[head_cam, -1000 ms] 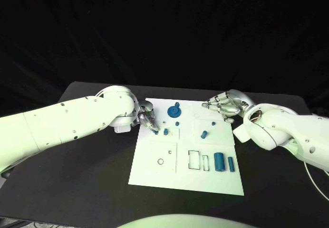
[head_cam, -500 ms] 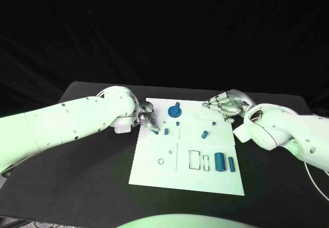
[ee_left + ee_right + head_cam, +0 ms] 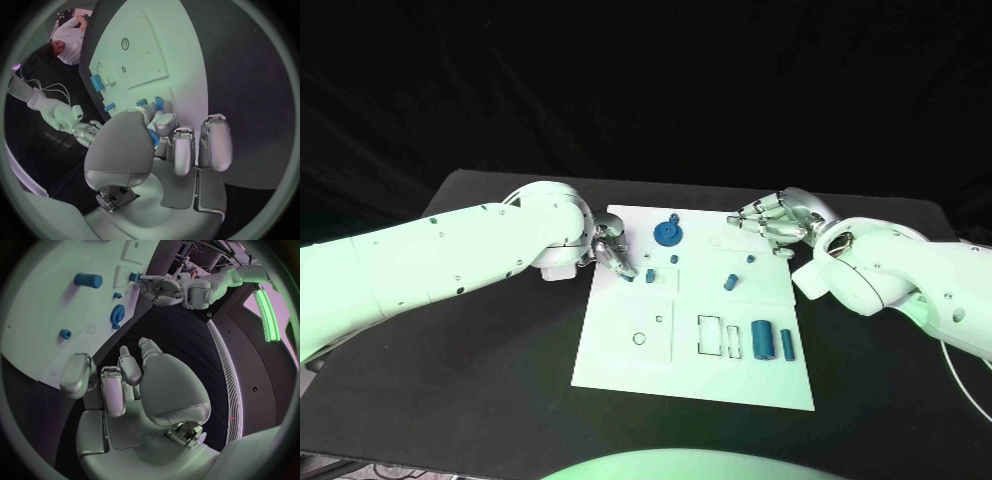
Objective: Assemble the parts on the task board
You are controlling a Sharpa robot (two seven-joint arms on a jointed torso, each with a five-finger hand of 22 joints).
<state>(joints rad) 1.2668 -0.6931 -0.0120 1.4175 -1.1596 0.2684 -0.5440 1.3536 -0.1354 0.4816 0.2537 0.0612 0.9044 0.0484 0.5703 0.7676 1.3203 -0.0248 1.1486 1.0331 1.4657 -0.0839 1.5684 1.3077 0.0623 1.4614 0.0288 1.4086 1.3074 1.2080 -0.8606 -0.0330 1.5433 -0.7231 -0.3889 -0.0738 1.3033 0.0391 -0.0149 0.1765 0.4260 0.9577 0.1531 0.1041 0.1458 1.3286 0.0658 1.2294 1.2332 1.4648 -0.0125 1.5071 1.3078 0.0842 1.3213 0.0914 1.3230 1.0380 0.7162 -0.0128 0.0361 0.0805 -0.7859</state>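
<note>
I read no writing on the board [image 3: 678, 370]. My left hand [image 3: 612, 252] pinches a blue part [image 3: 152, 136] at its left edge; right hand [image 3: 769, 222] hovers, fingers curled, holding nothing.

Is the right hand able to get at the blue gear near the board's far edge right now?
Probably yes: the right hand hovers empty beside the blue gear, and only bare task board lies between them.

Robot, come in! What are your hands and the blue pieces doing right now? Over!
Left robot hand pinching a small blue part at task board edge. Right robot hand empty, fingers curled. Nothing blocking.
</note>
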